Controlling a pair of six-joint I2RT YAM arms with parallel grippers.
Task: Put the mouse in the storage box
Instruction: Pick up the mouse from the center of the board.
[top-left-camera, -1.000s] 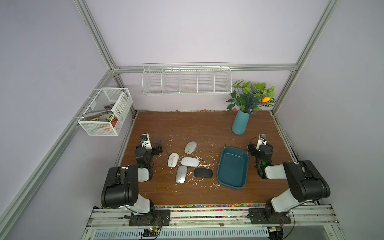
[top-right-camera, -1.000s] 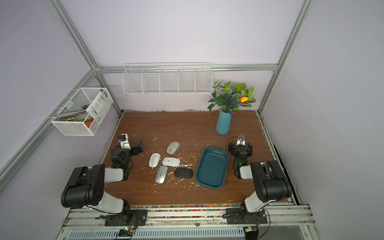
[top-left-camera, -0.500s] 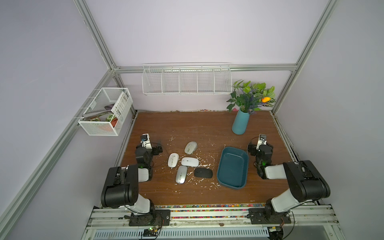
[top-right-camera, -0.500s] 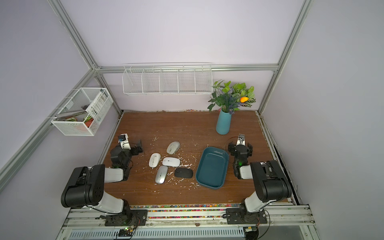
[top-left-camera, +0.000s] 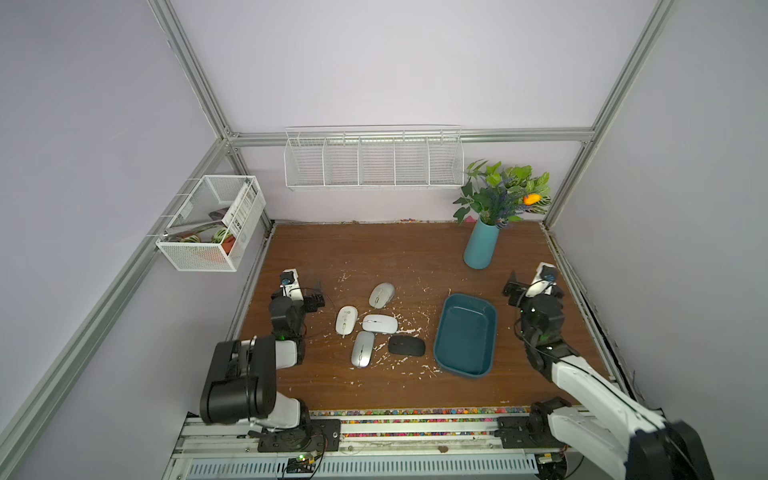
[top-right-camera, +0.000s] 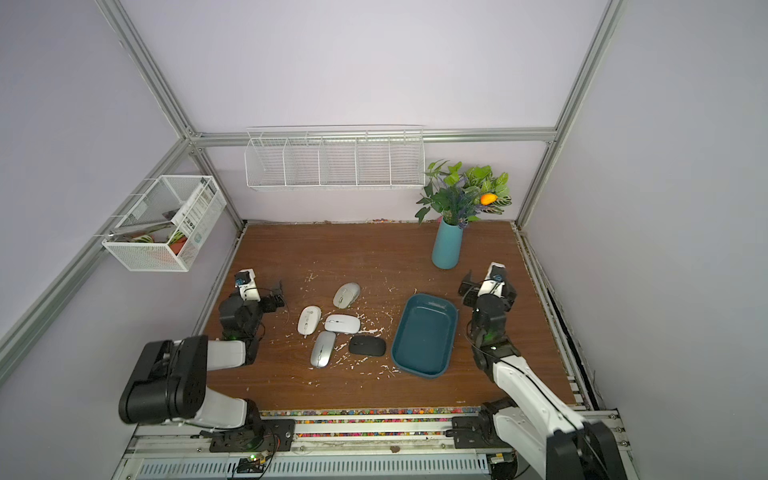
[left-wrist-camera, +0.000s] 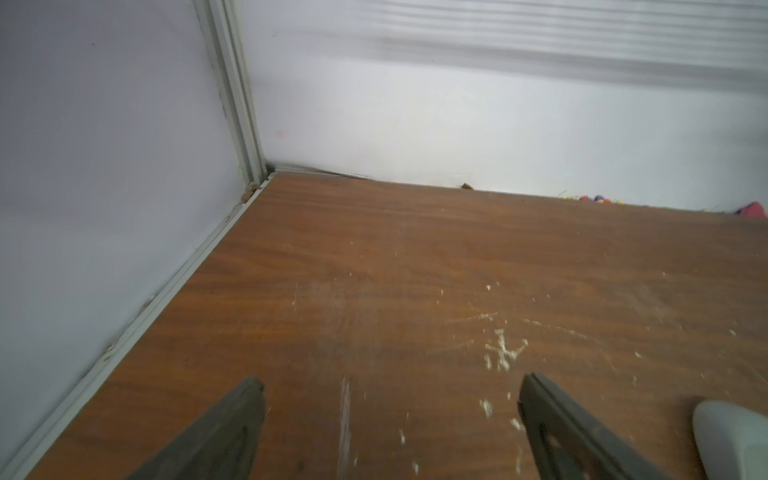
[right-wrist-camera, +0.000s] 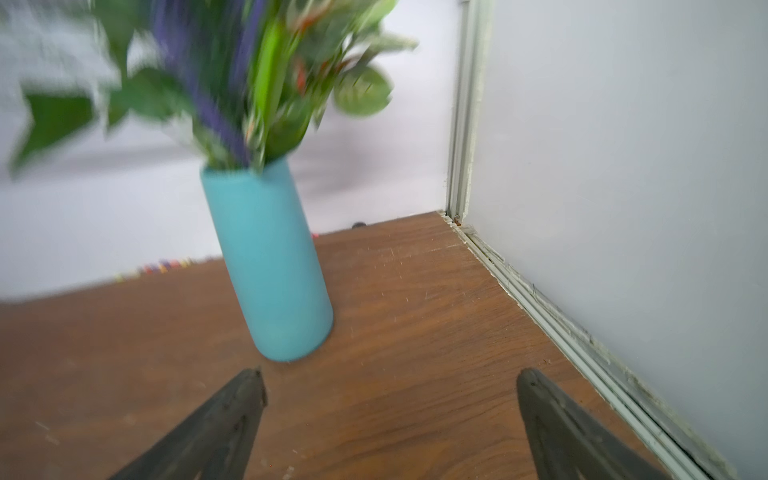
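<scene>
Left fingers (left-wrist-camera: 224, 428) and right fingers (right-wrist-camera: 557, 424) both spread wide and empty, so we should straddle the black mouse (top-left-camera: 406, 345) lying on the desk (top-left-camera: 374, 253) just beside the empty storage box (top-left-camera: 467, 332), pinching its long sides.

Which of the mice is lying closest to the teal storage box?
The black mouse, the only dark one; the other four are white or silver and lie farther from the storage box.

A robotics lab test cell: an aluminium frame (top-left-camera: 198, 83) and plain lilac walls (top-left-camera: 374, 62) enclose a wooden worktop (top-left-camera: 395, 249); robot arms (top-left-camera: 239, 376) stand on a mounting rail (top-left-camera: 415, 441) along the bottom edge.
</scene>
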